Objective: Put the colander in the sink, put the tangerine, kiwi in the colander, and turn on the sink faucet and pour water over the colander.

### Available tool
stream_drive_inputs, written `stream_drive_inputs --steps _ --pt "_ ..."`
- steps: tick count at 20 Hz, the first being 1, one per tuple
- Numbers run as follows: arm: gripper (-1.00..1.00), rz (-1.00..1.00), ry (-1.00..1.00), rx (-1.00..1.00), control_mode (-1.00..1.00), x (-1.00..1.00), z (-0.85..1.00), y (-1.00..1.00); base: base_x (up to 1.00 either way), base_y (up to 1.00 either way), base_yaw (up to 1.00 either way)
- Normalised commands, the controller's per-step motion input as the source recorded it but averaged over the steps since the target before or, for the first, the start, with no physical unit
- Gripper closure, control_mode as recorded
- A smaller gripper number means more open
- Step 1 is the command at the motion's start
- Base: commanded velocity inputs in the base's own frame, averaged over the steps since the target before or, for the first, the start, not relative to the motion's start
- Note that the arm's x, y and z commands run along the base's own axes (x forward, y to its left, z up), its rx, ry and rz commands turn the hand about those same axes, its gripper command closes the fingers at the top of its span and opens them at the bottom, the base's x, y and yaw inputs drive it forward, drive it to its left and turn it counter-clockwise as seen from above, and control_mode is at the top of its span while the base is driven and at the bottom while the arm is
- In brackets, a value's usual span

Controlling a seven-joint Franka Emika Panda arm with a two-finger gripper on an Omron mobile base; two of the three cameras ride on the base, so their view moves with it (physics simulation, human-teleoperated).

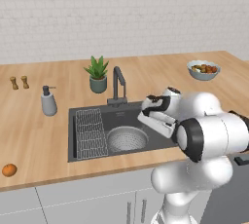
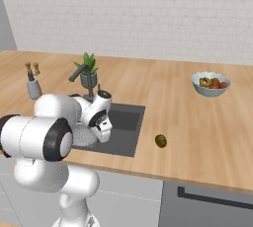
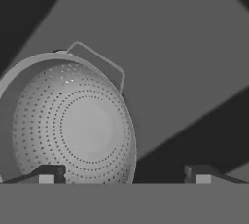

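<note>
Silver-grey perforated colander sits in the dark grey sink, on the basin floor just right of the wire grid rack; in the hand view its dotted bowl and one thin loop handle show from close above, and nothing lies inside it. Gripper, at the end of the white arm, hangs over the right part of the basin with its two dark fingertips spread wide, one tip just over the colander's rim, the other over bare sink floor, nothing between them. Sink faucet, dark and angular, stands at the back edge of the basin. Tangerine lies on the wooden counter near its front edge, well left of the sink. Kiwi lies on the counter just right of the basin, near the front edge. Other items on the counter: potted plant beside the faucet; grey soap dispenser (pump top) left of the sink; two small wooden shakers further left; pale bowl of mixed fruit at far right.
</note>
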Motion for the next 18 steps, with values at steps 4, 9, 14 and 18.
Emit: stream_drive_inputs --steps 4,9,14,18 --pt "-1.0 0.0 -0.07 0.0 -1.0 -0.45 1.0 -0.01 0.0 0.0 0.0" --pt "-1.0 0.02 -0.05 0.0 -1.0 -0.74 1.0 0.05 0.0 0.0 0.0" --pt "-1.0 0.11 -0.01 -0.01 -1.0 -0.88 0.8 0.56 0.0 0.0 0.0" --pt "-1.0 0.18 0.0 -0.08 -1.0 -0.78 0.49 1.0 0.0 0.0 0.0"
